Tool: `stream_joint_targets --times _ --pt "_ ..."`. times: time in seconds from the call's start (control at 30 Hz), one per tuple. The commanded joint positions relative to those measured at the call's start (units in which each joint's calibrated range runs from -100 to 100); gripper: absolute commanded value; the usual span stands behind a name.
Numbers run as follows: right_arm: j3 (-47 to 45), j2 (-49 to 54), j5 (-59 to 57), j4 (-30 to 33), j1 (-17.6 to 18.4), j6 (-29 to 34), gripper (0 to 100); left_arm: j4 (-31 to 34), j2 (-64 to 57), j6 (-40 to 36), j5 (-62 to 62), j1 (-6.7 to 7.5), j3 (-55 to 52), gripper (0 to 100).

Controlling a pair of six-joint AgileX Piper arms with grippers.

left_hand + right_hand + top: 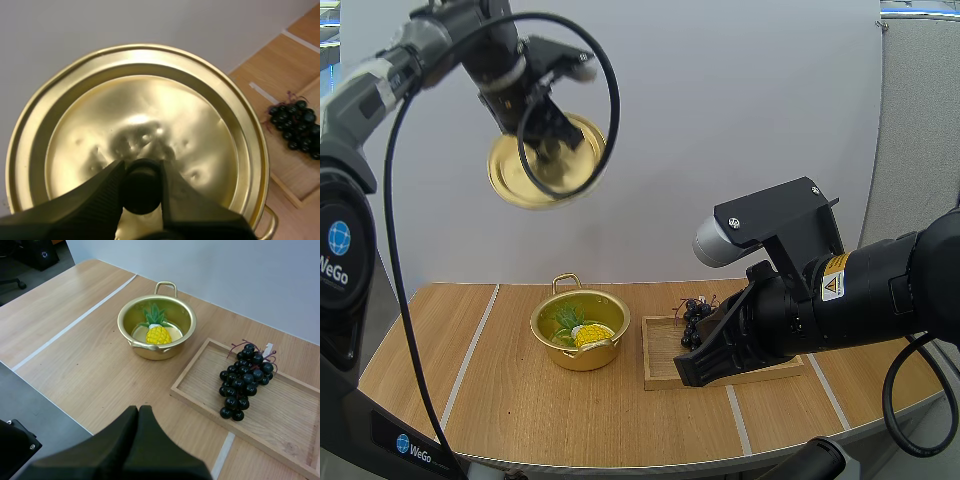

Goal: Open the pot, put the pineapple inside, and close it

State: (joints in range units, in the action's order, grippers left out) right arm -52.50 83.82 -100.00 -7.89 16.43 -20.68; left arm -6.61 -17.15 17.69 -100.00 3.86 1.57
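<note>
Wooden bench [500, 400] carries the pot [582, 358], pineapple [590, 334] inside, well below my left hand [141, 169], which grasps the lid [510, 180]; my right hand [138, 410] is clenched empty. Closing looks next: lower the lid squarely onto the pot.

The wooden table [520, 400] with pale stripes is carrying two things: a golden pot [582, 358] is standing near its middle, and a wooden tray [665, 355] is lying just beside it.
</note>
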Motion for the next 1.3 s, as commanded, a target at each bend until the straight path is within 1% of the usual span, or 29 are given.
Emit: stream_joint_targets --times 0.0,0.17,0.37,0.73,0.93,1.27 --pt "-0.2 0.54 0.0 0.19 -0.27 0.2 0 -4.06 -0.42 2.47 0.0 0.19 -5.72 0" --pt "-0.2 0.54 0.0 0.29 -0.27 0.2 0 -4.75 0.9 4.96 0.0 0.19 -14.51 0" --pt "-0.2 0.54 0.0 0.29 -0.27 0.2 0 -4.89 5.03 5.21 0.0 0.19 -20.49 0" --pt "-0.2 0.54 0.0 0.82 -0.27 0.2 0 -5.34 14.52 5.53 6.34 0.19 -20.77 0" --pt "-0.2 0.54 0.0 0.93 -0.27 0.2 0 -5.13 17.87 5.53 10.69 0.19 -20.77 0" --pt "-0.2 0.54 0.0 0.93 -0.27 0.2 0 -5.54 22.49 6.35 13.92 0.19 -20.77 0"
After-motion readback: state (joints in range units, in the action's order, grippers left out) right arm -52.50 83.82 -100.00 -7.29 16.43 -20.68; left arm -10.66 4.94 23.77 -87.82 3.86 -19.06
